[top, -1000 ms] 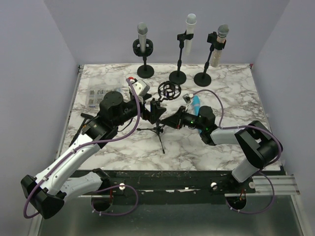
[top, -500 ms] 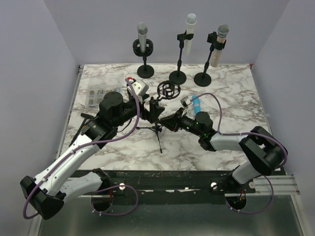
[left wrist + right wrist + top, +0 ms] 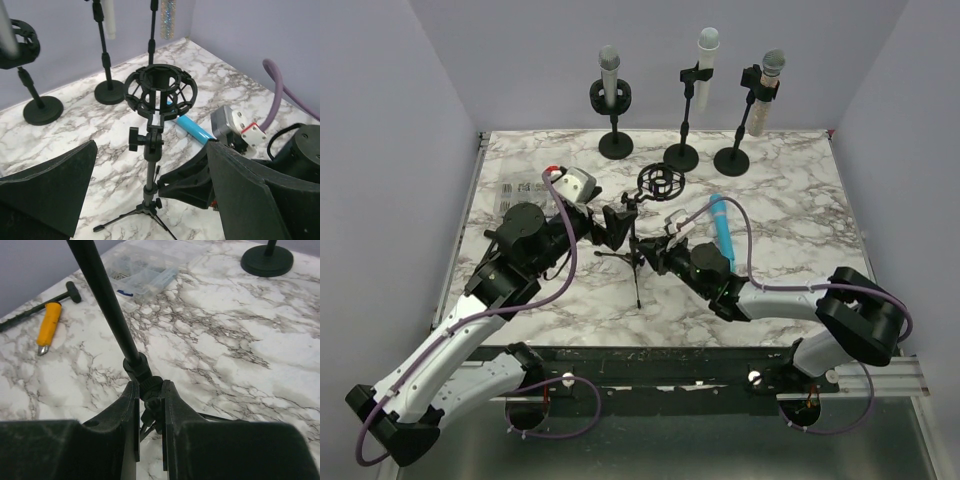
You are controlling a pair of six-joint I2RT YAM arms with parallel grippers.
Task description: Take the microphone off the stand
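My right gripper [image 3: 149,390] pinches the stand [image 3: 107,305] low on its pole. At the pole's 9 o'clock my left gripper [image 3: 616,224] is spread wide, facing the mount [image 3: 161,90]. The microphone [image 3: 720,226] lies on the table [image 3: 790,200] at the stand's 2 o'clock.

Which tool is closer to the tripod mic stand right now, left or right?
Right. The right tool is shut on the pole of the tripod stand, just above its legs; the left tool is open, short of the stand, not touching.
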